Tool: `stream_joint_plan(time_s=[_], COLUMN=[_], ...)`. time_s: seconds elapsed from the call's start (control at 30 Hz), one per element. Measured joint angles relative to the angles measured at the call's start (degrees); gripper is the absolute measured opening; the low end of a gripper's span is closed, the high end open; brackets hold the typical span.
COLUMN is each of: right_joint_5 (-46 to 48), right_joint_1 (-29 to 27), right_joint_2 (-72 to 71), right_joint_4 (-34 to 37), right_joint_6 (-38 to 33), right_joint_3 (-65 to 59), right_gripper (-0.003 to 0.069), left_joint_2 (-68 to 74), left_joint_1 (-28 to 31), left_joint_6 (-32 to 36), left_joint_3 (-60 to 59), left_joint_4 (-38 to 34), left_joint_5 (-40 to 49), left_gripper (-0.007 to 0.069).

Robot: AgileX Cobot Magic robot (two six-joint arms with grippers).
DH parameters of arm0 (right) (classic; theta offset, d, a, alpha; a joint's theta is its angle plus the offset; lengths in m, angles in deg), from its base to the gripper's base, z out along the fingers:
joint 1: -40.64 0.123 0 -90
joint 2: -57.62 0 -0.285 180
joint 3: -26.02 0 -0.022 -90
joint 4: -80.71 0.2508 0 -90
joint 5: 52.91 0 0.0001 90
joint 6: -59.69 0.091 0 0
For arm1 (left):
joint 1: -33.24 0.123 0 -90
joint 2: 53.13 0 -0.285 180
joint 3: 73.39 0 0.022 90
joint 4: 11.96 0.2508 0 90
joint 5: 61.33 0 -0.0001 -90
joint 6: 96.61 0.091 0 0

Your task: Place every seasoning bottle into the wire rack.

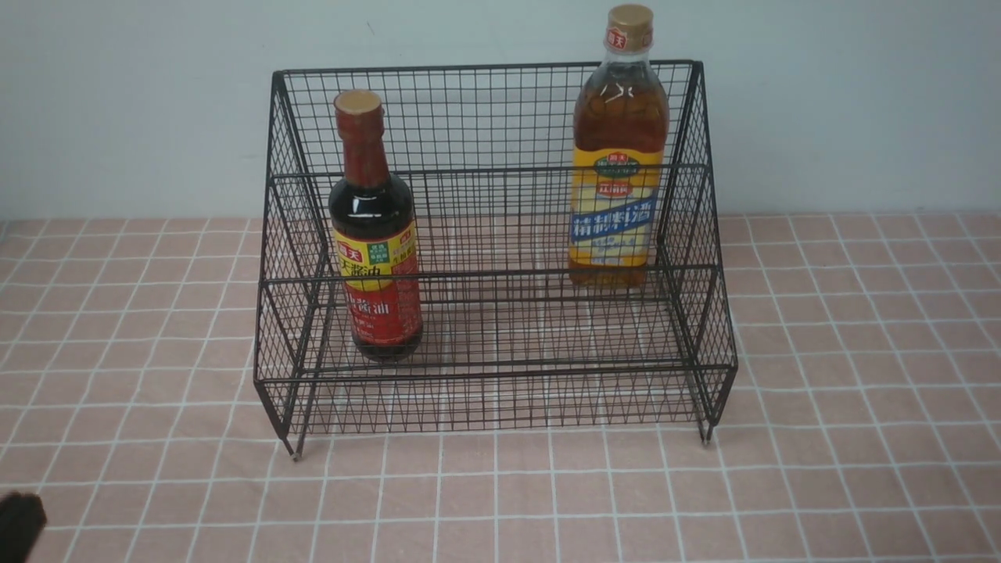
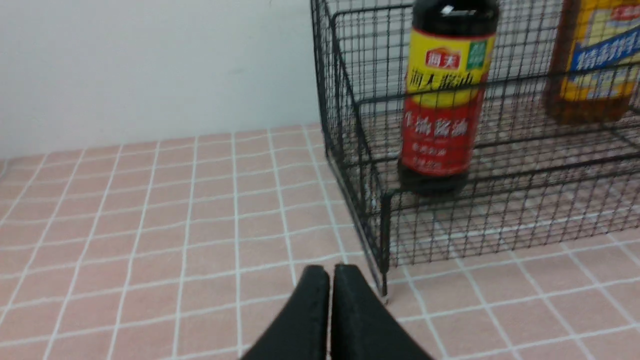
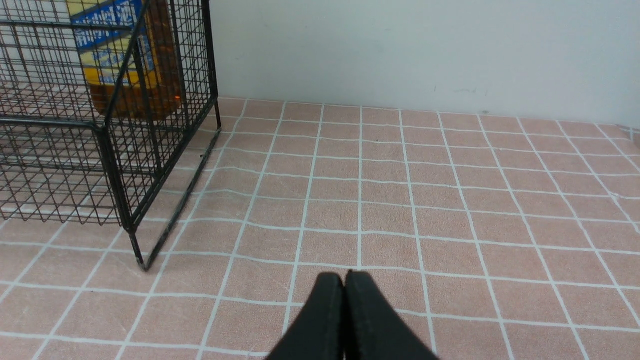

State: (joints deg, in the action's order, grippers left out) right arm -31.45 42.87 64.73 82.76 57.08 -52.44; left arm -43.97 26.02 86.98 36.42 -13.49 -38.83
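The black wire rack (image 1: 500, 117) stands on the tiled cloth. The dark soy-sauce bottle (image 1: 374, 234) stands upright on its lower front tier at the left. The taller amber bottle (image 1: 618, 156) stands upright on the upper back tier at the right. My left gripper (image 2: 330, 272) is shut and empty, low near the rack's front left foot; the soy bottle (image 2: 445, 95) and the rack (image 2: 350, 130) show ahead of it. My right gripper (image 3: 344, 278) is shut and empty, to the right of the rack (image 3: 115, 165), with the amber bottle (image 3: 125, 65) behind the mesh.
A pink tiled cloth (image 1: 860, 391) covers the table up to a pale wall (image 1: 117, 102). A dark bit of my left arm (image 1: 19, 524) shows at the front left corner of the front view.
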Motion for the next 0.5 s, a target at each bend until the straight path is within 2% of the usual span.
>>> stream_joint_plan(time_s=[0.2,0.5], right_joint_5=[0.00,0.05], right_joint_1=[0.00,0.00], right_joint_2=[0.00,0.00], right_joint_4=[0.00,0.00], right_joint_6=[0.00,0.00], right_joint_3=[0.00,0.00], right_gripper=[-0.0015,-0.0015], left_joint_2=[-2.05,-2.05], left_joint_1=[0.96,0.96], left_joint_6=[0.52,0.52], left_joint_3=[-8.12,-8.58], left_joint_4=[0.45,0.63], left_joint_5=[-1.42,-1.41], left_gripper=[-0.0007,-0.0007])
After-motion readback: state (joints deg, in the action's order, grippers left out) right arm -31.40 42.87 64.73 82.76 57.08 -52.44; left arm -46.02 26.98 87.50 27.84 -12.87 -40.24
